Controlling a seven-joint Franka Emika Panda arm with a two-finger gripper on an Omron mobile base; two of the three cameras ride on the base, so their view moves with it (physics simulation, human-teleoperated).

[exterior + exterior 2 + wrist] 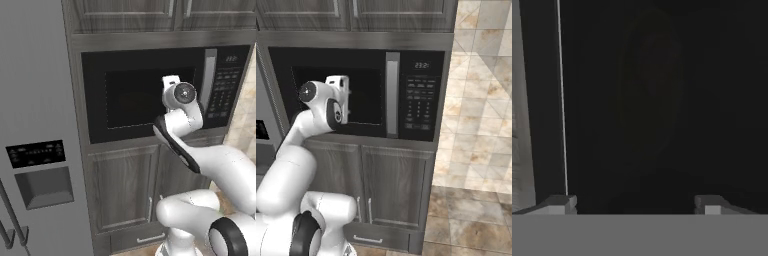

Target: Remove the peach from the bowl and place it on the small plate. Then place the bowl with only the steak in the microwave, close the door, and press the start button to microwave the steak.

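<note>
The black microwave (pixel 150 55) is built in between dark wood cabinets. Its door (pixel 130 100) is shut, with the silver-grey handle (pixel 209 80) upright beside the keypad panel (pixel 225 90). My gripper (pixel 634 205) is open and faces the door's dark window (pixel 368 95) from very close, left of the handle (pixel 392 95). Nothing sits between the fingertips (pixel 559 204). In the right base view the hand (pixel 340 97) is level with the window's middle. The bowl, steak, peach and small plate are out of view.
A grey fridge (pixel 35 125) with a dispenser panel (pixel 36 152) stands left of the microwave. Dark wood cabinet doors (pixel 396 190) are below it and more cabinets (pixel 356 12) above. A tiled wall (pixel 478 100) runs to the right.
</note>
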